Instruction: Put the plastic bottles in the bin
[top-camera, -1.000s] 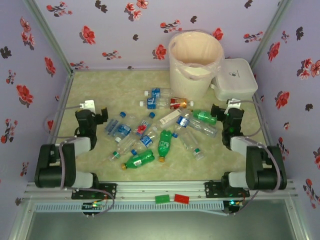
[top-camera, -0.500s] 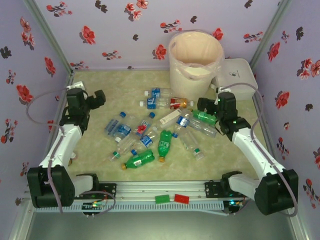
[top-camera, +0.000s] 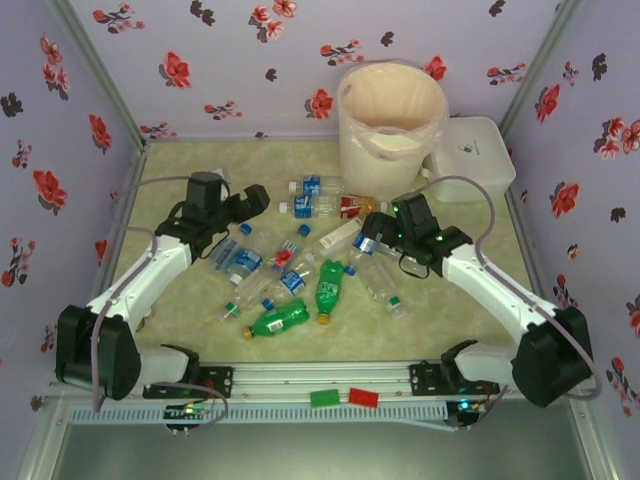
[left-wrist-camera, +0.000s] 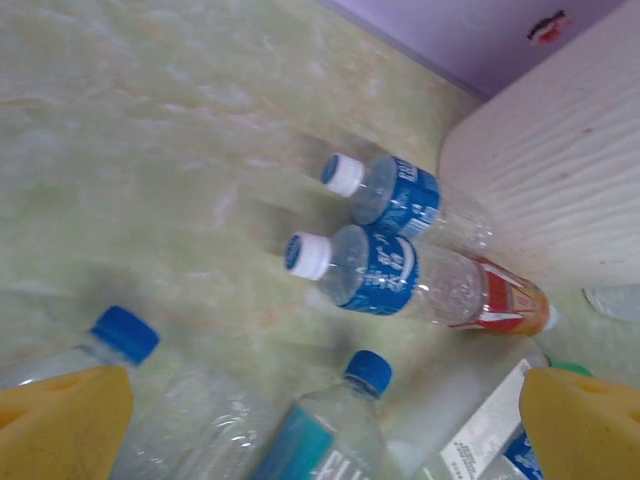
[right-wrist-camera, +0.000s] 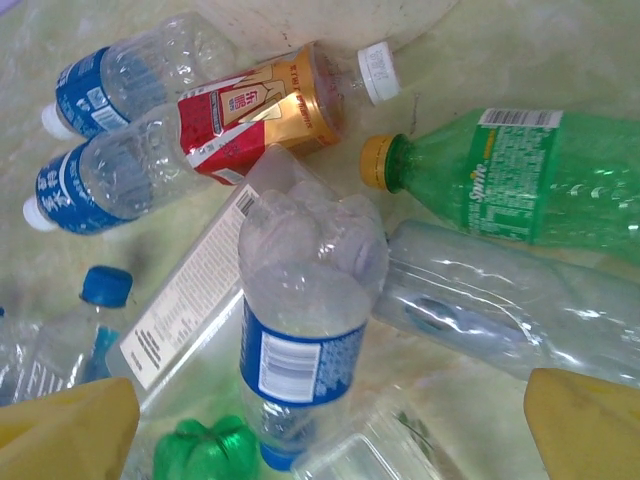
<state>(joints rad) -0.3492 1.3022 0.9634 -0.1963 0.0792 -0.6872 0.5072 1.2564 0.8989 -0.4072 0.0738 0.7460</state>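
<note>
Two grippers, both spread wide and empty, over loose plastic bottles.

Left gripper (top-camera: 252, 200): yellow pads (left-wrist-camera: 60, 425) at full spread, nothing between them (no contact with any bottle that can be made out), over the left side of the plastic bottles (top-camera: 300, 265), which lie heaped on their sides mid-table. In its wrist view a blue-capped clear bottle (left-wrist-camera: 340, 430) lies beneath the gap, and two white-capped blue-labelled bottles (left-wrist-camera: 375, 270) lie beyond, just beside the bin (top-camera: 380, 160). Right gripper (top-camera: 372, 228): jaws equally wide, gripping nothing, over the heap's right side. Below it a blue-labelled clear bottle (right-wrist-camera: 300, 330) rests across others, with a green bottle (right-wrist-camera: 520, 180) to the right and a red-and-gold bottle (right-wrist-camera: 260, 110) beyond. The bin stands upright at the table's far edge, liner bag over its rim, beside a white lidded box (top-camera: 470, 160).
</note>
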